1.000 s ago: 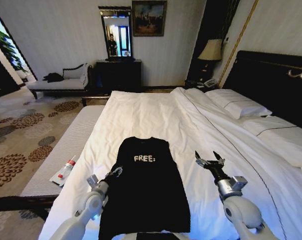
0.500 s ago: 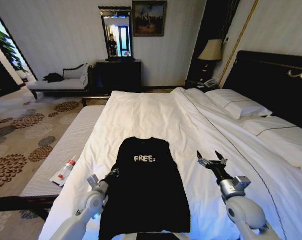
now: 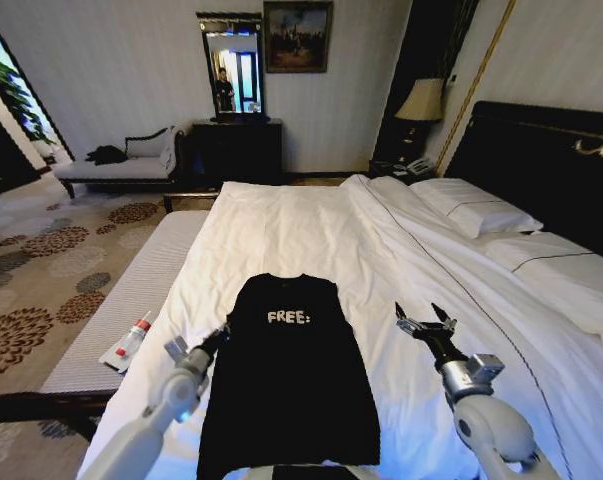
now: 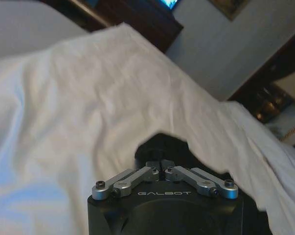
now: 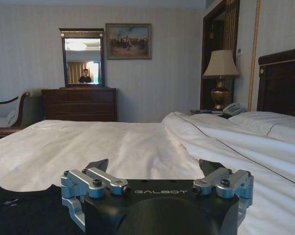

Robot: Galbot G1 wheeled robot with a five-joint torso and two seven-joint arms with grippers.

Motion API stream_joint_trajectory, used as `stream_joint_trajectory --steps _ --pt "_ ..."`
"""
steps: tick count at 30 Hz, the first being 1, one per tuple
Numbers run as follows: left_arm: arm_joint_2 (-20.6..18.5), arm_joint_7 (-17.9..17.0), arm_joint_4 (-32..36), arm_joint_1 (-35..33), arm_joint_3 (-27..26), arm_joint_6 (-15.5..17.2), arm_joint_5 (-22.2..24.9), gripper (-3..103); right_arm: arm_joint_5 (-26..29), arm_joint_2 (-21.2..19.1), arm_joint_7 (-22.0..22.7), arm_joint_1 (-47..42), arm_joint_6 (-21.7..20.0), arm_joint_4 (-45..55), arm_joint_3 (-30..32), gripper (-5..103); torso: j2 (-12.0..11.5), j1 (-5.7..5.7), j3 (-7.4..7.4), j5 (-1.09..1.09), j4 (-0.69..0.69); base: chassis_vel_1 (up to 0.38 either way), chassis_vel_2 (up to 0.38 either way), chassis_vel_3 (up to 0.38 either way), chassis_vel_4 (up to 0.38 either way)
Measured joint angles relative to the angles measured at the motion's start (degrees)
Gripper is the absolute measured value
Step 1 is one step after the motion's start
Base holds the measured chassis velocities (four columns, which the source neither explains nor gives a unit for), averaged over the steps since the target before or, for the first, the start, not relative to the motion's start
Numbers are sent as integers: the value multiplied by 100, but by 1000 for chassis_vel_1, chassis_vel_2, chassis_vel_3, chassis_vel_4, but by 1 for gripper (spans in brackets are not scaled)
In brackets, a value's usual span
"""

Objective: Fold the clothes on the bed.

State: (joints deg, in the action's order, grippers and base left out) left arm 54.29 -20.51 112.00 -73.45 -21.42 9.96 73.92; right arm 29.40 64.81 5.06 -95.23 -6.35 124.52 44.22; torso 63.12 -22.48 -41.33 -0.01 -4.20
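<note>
The clothes, one black T-shirt [image 3: 291,380] with white "FREE:" lettering, lie flat on the bed [image 3: 311,230] as a narrow rectangle with the sleeves tucked in. My left gripper [image 3: 215,339] is shut with its tips at the shirt's left edge, about level with the lettering. I cannot tell whether fabric is pinched between them. The left wrist view shows the left gripper [image 4: 160,164] drawn together over white duvet with black fabric [image 4: 186,152] just ahead. My right gripper [image 3: 419,315] hovers open over bare duvet to the right of the shirt. In the right wrist view the right gripper [image 5: 153,165] has nothing between its fingers, and the shirt [image 5: 25,210] lies off to one side.
A pale bench [image 3: 121,310] runs along the bed's left side and carries a red-capped bottle [image 3: 131,338]. Pillows [image 3: 481,210] and a dark headboard [image 3: 551,150] stand on the right. A lamp [image 3: 421,100], a dresser with a mirror [image 3: 236,150] and a chaise [image 3: 121,165] line the far wall.
My left arm has risen and moved forward along the shirt's left edge. The right gripper drifted slightly right and nearer, still open.
</note>
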Motion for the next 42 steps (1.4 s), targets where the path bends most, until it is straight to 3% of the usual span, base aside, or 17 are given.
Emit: stream_joint_trajectory --steps 8,27,33,36,40,42 --pt "-370 -16 -76 39 -236 5 252 1 2 -32 -24 -102 1 61 54 100 0 0 0 0 -1 0 0 0 0" --pt "-110 -11 -169 -563 -153 -12 -211 0 -6 -83 -90 -179 36 41 102 100 0 1 0 1 0 0 0 0 0" --pt "-149 -30 -214 -658 -192 -2 -255 27 -6 -86 -103 -178 38 18 103 100 0 1 0 1 0 0 0 0 0" --pt "-177 -31 -209 -701 -235 2 -262 33 -6 -88 -104 -146 38 2 67 100 0 1 0 1 0 0 0 0 0" --pt "-205 -34 -146 -836 -350 7 -266 55 -10 -88 -104 -71 23 -13 -22 100 0 1 0 1 0 0 0 0 0" --pt "-203 -35 -87 -922 -383 7 -285 55 -11 -88 -104 -59 18 -14 -32 100 0 1 0 1 -1 0 0 0 0"
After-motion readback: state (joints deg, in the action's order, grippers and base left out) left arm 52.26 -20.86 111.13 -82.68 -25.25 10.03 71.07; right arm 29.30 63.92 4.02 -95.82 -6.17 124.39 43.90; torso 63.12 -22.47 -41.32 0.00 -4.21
